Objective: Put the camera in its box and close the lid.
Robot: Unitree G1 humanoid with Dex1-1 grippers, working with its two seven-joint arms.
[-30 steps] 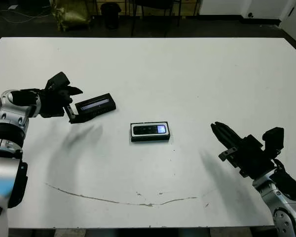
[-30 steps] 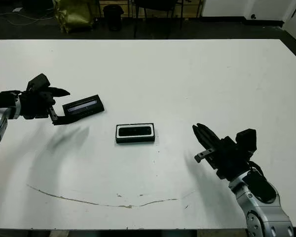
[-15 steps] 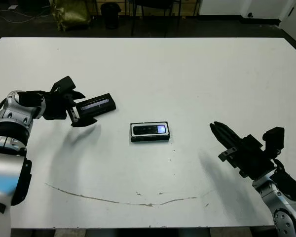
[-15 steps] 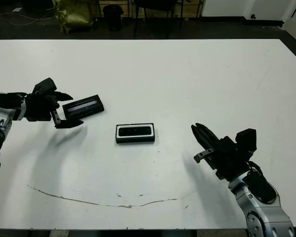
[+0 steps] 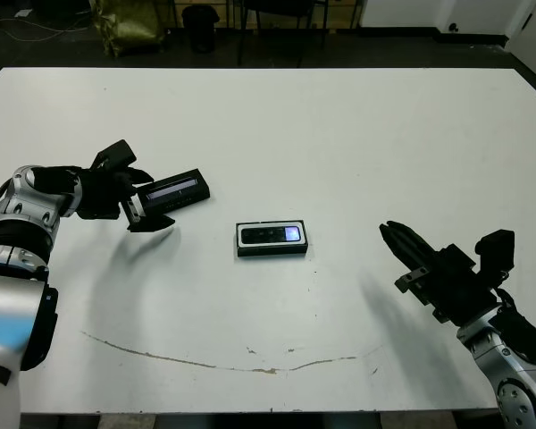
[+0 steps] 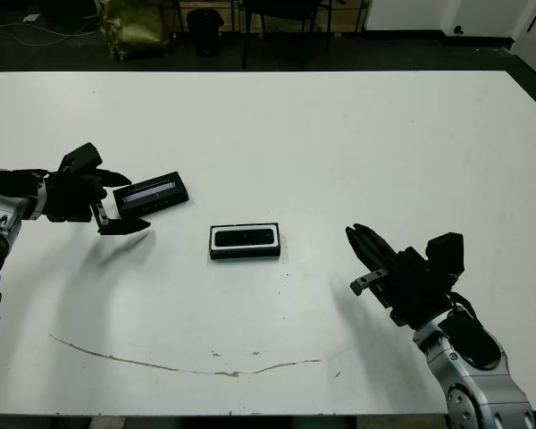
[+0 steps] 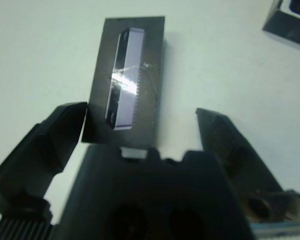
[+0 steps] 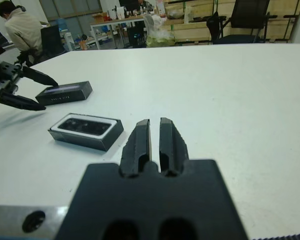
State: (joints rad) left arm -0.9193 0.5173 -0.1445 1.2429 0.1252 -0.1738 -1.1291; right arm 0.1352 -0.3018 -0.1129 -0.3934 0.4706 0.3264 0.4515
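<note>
Head stereo pair overlooking table (image 5: 339, 134), wrist cameras close, low

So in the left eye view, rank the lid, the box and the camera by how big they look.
1. Lid and box: look about alike, so I won't rank them.
2. Camera: smallest, lying inside the box.

Left black two-finger gripper (image 5: 141, 203): fingers spread wide, arm reaching inward. Right black two-finger gripper (image 5: 396, 241): fingers pressed together, forearm low.
</note>
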